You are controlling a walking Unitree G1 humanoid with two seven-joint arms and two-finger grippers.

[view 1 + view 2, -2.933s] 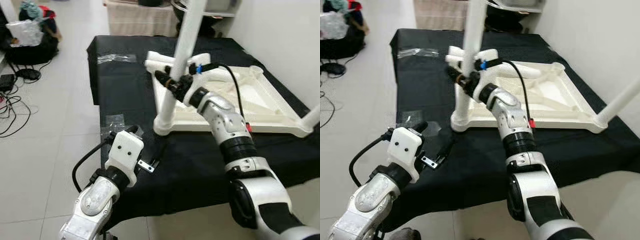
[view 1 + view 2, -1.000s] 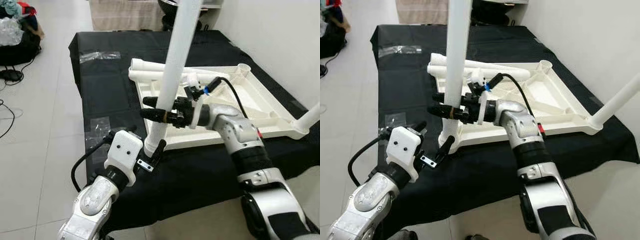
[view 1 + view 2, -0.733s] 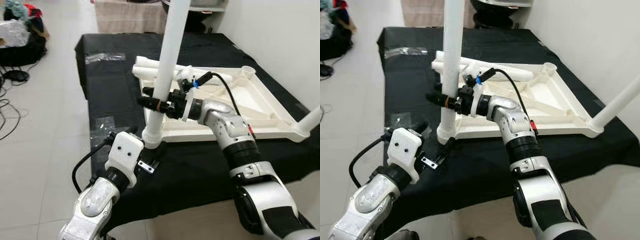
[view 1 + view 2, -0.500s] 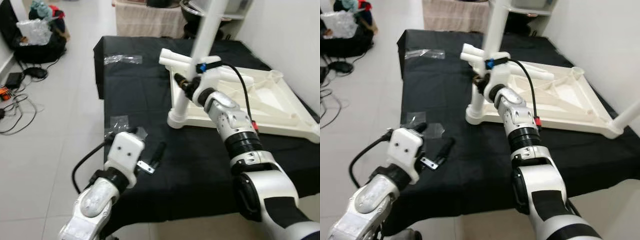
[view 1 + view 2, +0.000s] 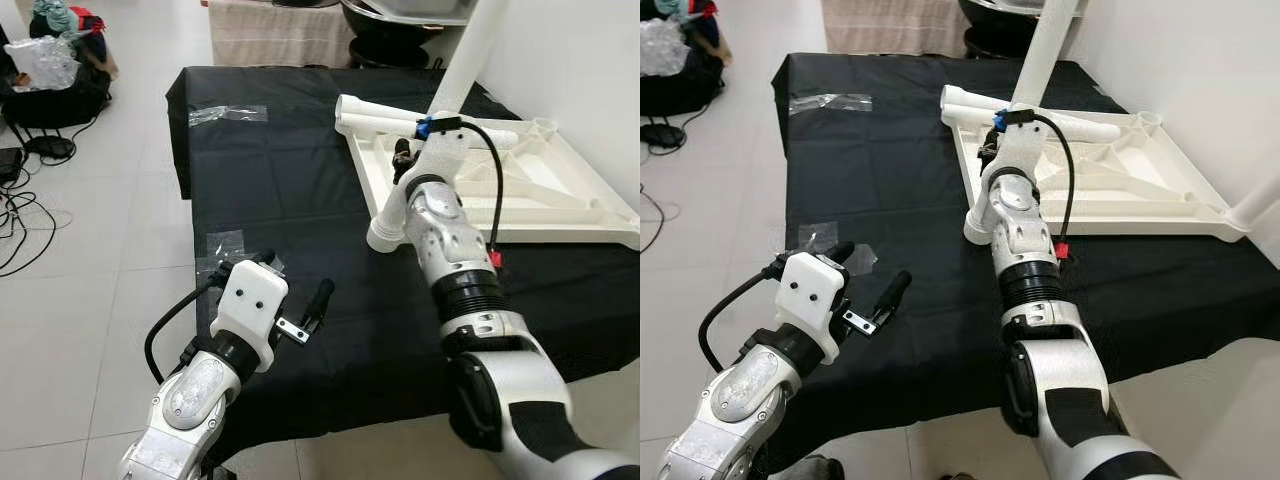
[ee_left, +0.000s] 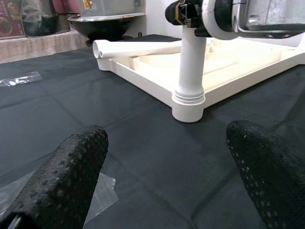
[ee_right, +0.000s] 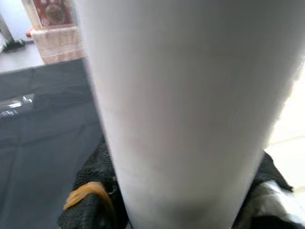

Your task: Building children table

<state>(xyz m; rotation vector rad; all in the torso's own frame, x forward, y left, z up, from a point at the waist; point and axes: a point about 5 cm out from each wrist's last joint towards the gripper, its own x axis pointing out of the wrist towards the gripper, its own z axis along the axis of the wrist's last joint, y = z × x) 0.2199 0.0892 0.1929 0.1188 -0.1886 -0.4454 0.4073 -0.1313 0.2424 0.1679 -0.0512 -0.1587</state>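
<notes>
An upturned white tabletop (image 5: pixel 560 195) lies on the black cloth. A white leg (image 5: pixel 445 95) stands tilted in its near left corner socket (image 5: pixel 385 235). My right gripper (image 5: pixel 403 162) is shut on this leg a short way above the socket; in the right wrist view the leg (image 7: pixel 176 95) runs between the black fingers (image 7: pixel 90 205). My left gripper (image 5: pixel 868 268) hovers open and holds nothing, low over the cloth near the front edge, a hand's width short of the socket (image 6: pixel 188 102). A second leg (image 5: pixel 400 122) lies along the tabletop's far left rim.
Another leg (image 5: pixel 1255 210) stands at the tabletop's near right corner by the white wall. Clear plastic bags (image 5: pixel 228 113) (image 5: pixel 225 243) lie on the cloth. The cloth's left edge drops to tiled floor with cables and bags (image 5: pixel 50 80).
The head views have swung about. My right gripper stays on the leg with its wrist turned. The leg's socket now sits farther from my left gripper, which holds its pose.
</notes>
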